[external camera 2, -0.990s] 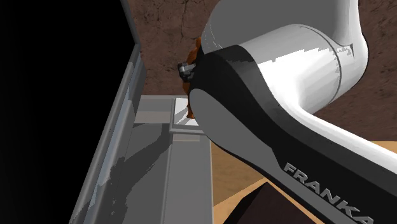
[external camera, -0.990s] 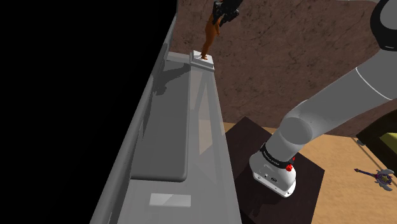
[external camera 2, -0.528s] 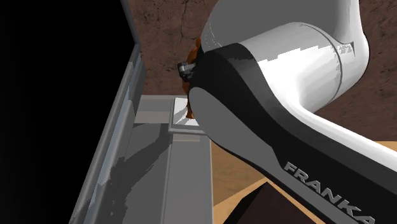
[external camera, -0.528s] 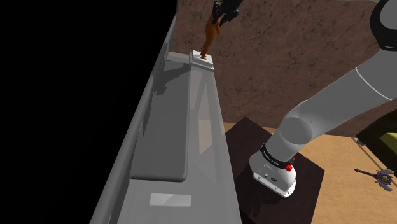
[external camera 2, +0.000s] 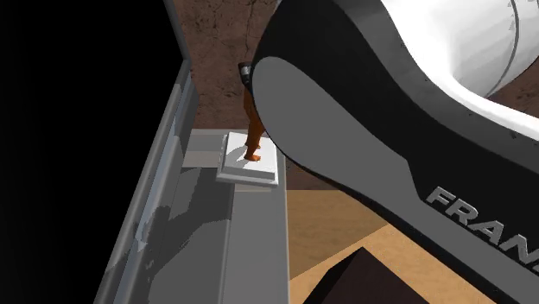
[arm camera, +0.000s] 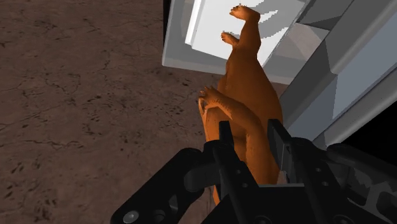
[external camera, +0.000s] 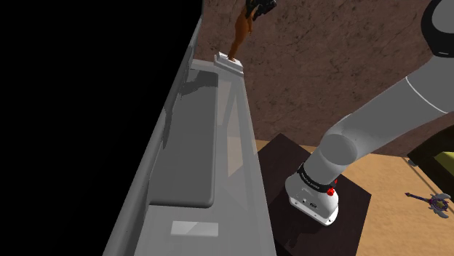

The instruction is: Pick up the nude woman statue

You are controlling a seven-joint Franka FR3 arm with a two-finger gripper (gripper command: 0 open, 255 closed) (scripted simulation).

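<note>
In the shoulder view's upper middle, the orange-brown figurine on a white square base [external camera: 240, 33] is seen at the grey counter's [external camera: 196, 145] far end. The base is tilted and the upper body is pinched by the black gripper [external camera: 259, 6]. The clasping fingers [arm camera: 224, 137] are shown in the wrist view. In the second exterior view the torso is covered at the right by the white-and-dark arm [external camera 2: 363, 112].

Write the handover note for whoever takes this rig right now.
Gripper: shut on the orange statue, fingers clasping its upper body.
Statue: its feet stand on a white square base, which hangs tilted at the far end of the grey ledge, seemingly just off it.
Done: grasp made, lift apparently begun.
Left: raise the statue clear of the ledge.
</note>
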